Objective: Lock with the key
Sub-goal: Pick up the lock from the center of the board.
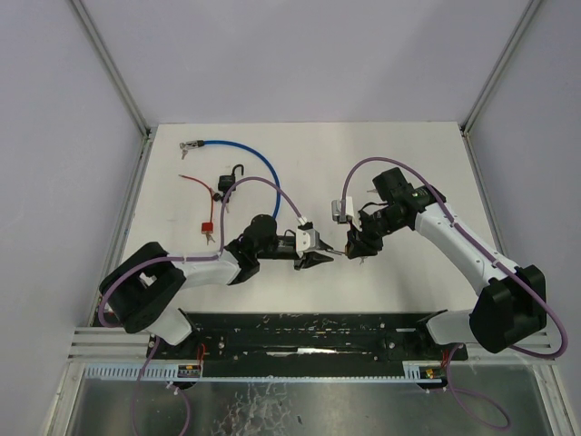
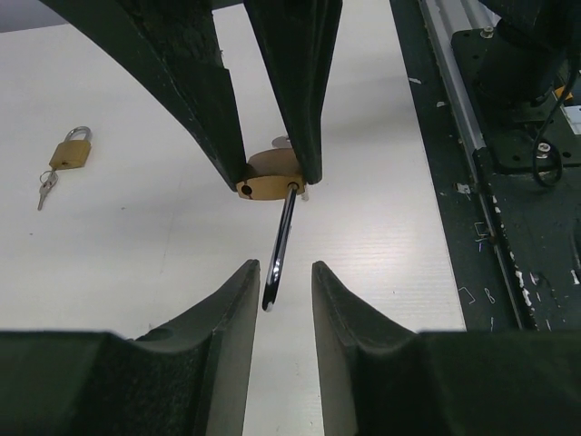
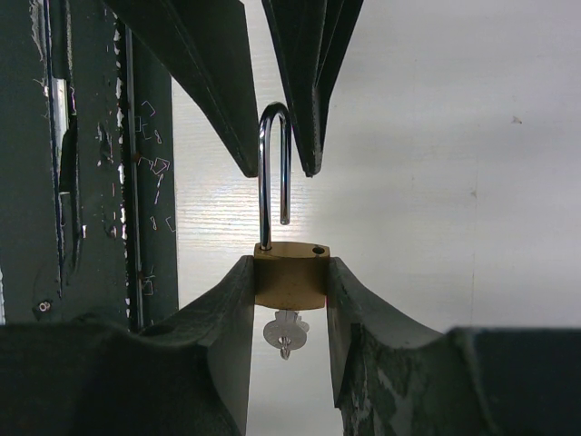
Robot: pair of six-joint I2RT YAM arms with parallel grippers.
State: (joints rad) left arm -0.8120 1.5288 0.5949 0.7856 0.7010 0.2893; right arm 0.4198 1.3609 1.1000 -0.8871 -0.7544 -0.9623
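Brass padlock (image 3: 290,277) is clenched by its body in the right tool (image 3: 289,268), with the key (image 3: 285,332) seated beneath (shackle (image 3: 272,163) raised, unlatched). The shackle is straddled by the left tool (image 2: 284,272), not yet pinched. Pressing it home seems called for next.

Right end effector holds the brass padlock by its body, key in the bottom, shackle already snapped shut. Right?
No. The shackle is open: its free end hangs clear of the padlock body, as the right wrist view shows. The rest stands.
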